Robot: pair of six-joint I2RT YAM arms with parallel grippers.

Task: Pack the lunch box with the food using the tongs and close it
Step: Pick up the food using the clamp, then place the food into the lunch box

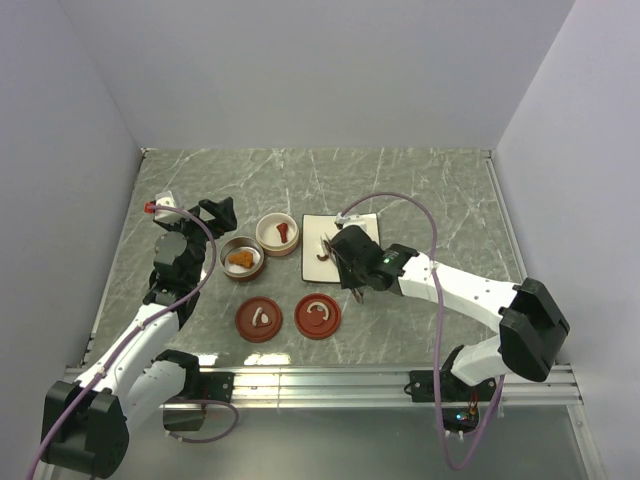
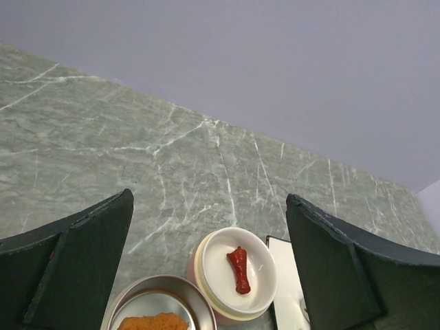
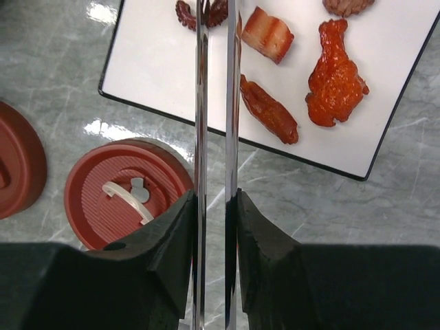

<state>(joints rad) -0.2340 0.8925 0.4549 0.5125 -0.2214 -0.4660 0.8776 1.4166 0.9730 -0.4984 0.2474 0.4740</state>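
My right gripper (image 3: 216,203) is shut on the tongs (image 3: 201,103), with its fingers pressing the two silver arms close together. The arms reach up over the white plate (image 3: 158,69) and cross a dark curved piece of food (image 3: 184,12). Their tips run past the top of the wrist view. Also on the plate are a bacon-like chunk (image 3: 268,34), a red-brown strip (image 3: 269,110) and an orange drumstick (image 3: 337,69). The lunch box is two round tins: a metal one (image 1: 241,258) holding an orange piece, and a cream one (image 2: 237,275) holding a red piece (image 2: 239,269). My left gripper (image 1: 215,215) hangs open above them.
Two red-brown lids with white handles (image 1: 259,320) (image 1: 318,316) lie on the marble table in front of the tins. One lid (image 3: 127,199) sits just left of the tongs. White walls close in the table on three sides.
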